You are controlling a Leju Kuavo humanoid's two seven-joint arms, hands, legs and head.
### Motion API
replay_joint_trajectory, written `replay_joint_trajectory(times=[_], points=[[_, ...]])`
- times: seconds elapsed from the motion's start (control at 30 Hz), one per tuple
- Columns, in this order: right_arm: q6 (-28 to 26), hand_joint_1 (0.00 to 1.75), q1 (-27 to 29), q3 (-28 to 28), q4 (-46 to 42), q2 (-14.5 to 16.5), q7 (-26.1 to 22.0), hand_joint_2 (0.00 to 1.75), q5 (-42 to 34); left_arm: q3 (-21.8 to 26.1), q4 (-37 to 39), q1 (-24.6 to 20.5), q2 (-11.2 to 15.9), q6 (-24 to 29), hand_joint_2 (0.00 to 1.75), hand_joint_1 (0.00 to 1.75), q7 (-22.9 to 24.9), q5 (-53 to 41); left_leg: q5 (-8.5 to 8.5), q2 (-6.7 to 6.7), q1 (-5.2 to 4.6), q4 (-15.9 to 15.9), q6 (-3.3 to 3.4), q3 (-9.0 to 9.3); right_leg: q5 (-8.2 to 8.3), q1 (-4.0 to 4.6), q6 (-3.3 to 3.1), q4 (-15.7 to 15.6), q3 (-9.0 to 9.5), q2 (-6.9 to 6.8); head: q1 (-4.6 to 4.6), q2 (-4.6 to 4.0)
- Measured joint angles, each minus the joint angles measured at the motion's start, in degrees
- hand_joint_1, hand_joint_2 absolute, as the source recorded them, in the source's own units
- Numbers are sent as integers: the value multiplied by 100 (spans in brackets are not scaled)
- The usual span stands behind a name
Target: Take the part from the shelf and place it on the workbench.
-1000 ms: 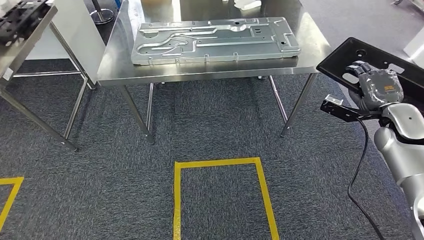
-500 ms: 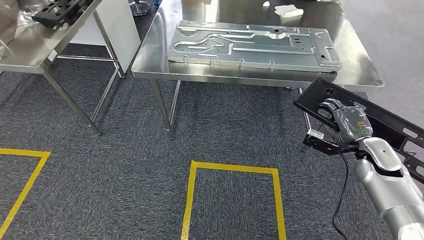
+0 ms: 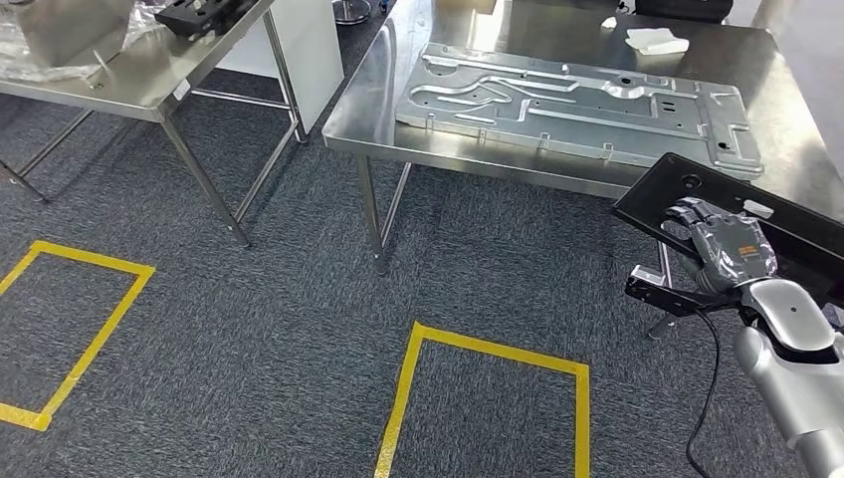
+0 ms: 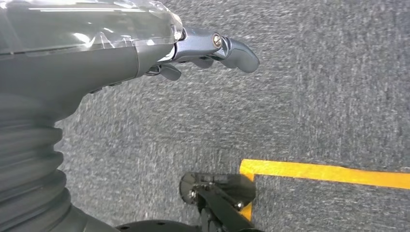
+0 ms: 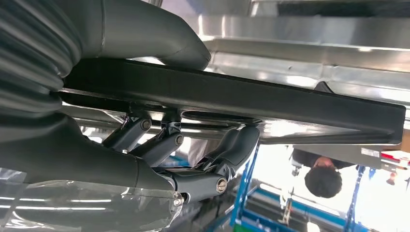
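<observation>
The part is a flat black tray-like plate at the right edge of the head view. My right hand grips its near edge and holds it in the air, just in front of the steel workbench. In the right wrist view the thumb lies on one face of the black part and the fingers curl against the other. My left hand hangs over the carpet with its fingers apart and nothing in it.
A large silver stamped panel covers much of the workbench, with a white cloth behind it. A second steel table stands at the left with a black piece on it. Yellow tape boxes mark the carpet. A person stands beyond.
The whole picture has shifted right as the camera moved; the workbench now lies closer to the held part. My right hand keeps its grip on the black part.
</observation>
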Motion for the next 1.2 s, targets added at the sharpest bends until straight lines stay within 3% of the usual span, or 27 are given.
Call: replay_joint_trajectory(times=[0.07, 0.13, 0.2, 0.23, 0.27, 0.33, 0.4, 0.5, 0.57, 0.63, 0.7, 0.73, 0.77, 0.8, 0.87, 0.93, 1.0, 1.03, 1.1, 1.13, 1.2], points=[[-2, 175, 7, -6, -70, -26, 100, 175, 157, -1, 0, -11, 4, -21, 175, 0, 0, -4, -177, 271, -15, 276, -77, -122, 5, -25, -74, -46, 48, -123, -3, 0], [17, 175, 83, -33, -175, -79, 192, 175, 236, -8, -1, -42, 1, -38, 175, 0, 12, -15, -525, 567, 19, 983, -141, -456, -21, -6, -122, -53, 85, -257, -7, 0], [60, 175, 217, -82, -308, -125, 269, 175, 315, -22, -1, -58, -8, -43, 175, 0, 37, -34, -701, 644, 66, 1566, -181, -749, -55, 6, -133, -45, 115, -399, -6, 0], [86, 175, 291, -107, -377, -137, 291, 175, 354, -28, -1, -60, -12, -45, 175, 0, 48, -40, -634, 660, 81, 1565, -193, -750, -75, 7, -127, -40, 135, -464, -7, 0], [113, 175, 361, -137, -453, -145, 301, 175, 399, -33, -1, -62, -15, -45, 175, 0, 56, -44, -471, 687, 91, 1330, -194, -632, -98, 7, -115, -35, 159, -527, -7, 0], [156, 175, 455, -194, -589, -153, 305, 175, 491, -35, 1, -77, -16, -46, 175, 0, 66, -31, -125, 866, 65, 521, -147, -216, -145, 19, -79, -28, 217, -636, -7, 0], [195, 175, 479, -245, -692, -169, 309, 175, 583, -35, 2, -99, -15, -50, 175, 0, 67, -10, -4, 997, 10, 44, -64, 17, -176, 45, -25, -30, 252, -730, -7, 0], [271, 175, 470, -272, -799, -188, 303, 175, 704, -35, 2, -106, -14, -55, 175, 0, 69, 21, 10, 851, -1, -46, 39, 37, -200, 42, 74, -68, 304, -848, -6, 0], [315, 175, 417, -273, -838, -188, 277, 175, 770, -34, 2, -110, -16, -55, 175, 0, 70, 50, 59, 731, 27, -138, 110, 92, -358, 13, 116, 122, 249, -637, -4, 0], [346, 175, 348, -276, -841, -196, 259, 175, 800, -33, 2, -130, -20, -56, 175, 0, 70, 66, 83, 615, 31, -175, 148, 114, -695, 1, 129, 780, -67, -295, -4, 0], [364, 175, 327, -277, -838, -202, 255, 175, 805, -33, 1, -141, -25, -56, 175, 0, 70, 68, 81, 473, 25, -164, 159, 112, -916, 6, 138, 1477, -452, -172, -4, 0], [367, 175, 328, -276, -838, -200, 252, 175, 806, -33, 1, -140, -28, -56, 175, 0, 70, 70, 77, 392, 24, -150, 159, 113, -857, 2, 140, 1559, -529, -160, -4, 0], [370, 175, 324, -276, -838, -199, 249, 175, 806, -33, 0, -138, -28, -56, 175, 0, 70, 73, 68, 306, 26, -127, 153, 113, -681, -4, 140, 1401, -491, -149, -3, 0], [370, 175, 313, -276, -838, -199, 247, 175, 806, -33, 1, -137, -29, -56, 175, 0, 70, 77, 55, 224, 30, -96, 138, 112, -430, -17, 143, 1038, -353, -102, -3, 0], [370, 175, 283, -278, -836, -202, 248, 175, 806, -33, 1, -143, -29, -57, 175, 0, 71, 84, 24, 70, 35, -18, 90, 70, -101, -58, 139, 316, -61, 175, -3, 0], [374, 175, 270, -279, -832, -212, 248, 175, 806, -33, 1, -148, -29, -60, 175, 0, 70, 85, 29, -64, 41, 17, 29, -3, -73, -67, 112, 77, 22, 346, -3, 0], [382, 175, 268, -280, -841, -221, 244, 175, 786, -33, 1, -136, -27, -61, 175, 0, 69, 90, 54, -164, 53, 1, -40, -46, -58, -55, 51, 56, 23, 226, -2, 0], [391, 175, 267, -280, -855, -222, 229, 175, 750, -33, 2, -129, -25, -65, 175, 0, 75, 101, 35, -71, 42, 33, -75, -66, -51, -60, 13, 39, 38, 162, -2, 0], [427, 175, 279, -286, -896, -231, 169, 175, 602, -30, 2, -143, -21, -96, 175, 0, 104, 140, -173, 319, 21, 380, -139, -226, -43, -65, -62, 5, 73, 31, -3, 0], [465, 175, 306, -299, -919, -238, 130, 175, 482, -28, 2, -158, -22, -120, 175, 0, 118, 160, -361, 521, 23, 737, -163, -390, -51, -46, -86, 3, 86, -30, -4, 0], [547, 175, 409, -347, -981, -250, 57, 175, 213, -25, 2, -177, -22, -161, 175, 0, 131, 181, -685, 651, 56, 1501, -192, -754, -67, -18, -112, 5, 101, -152, -5, 0]])
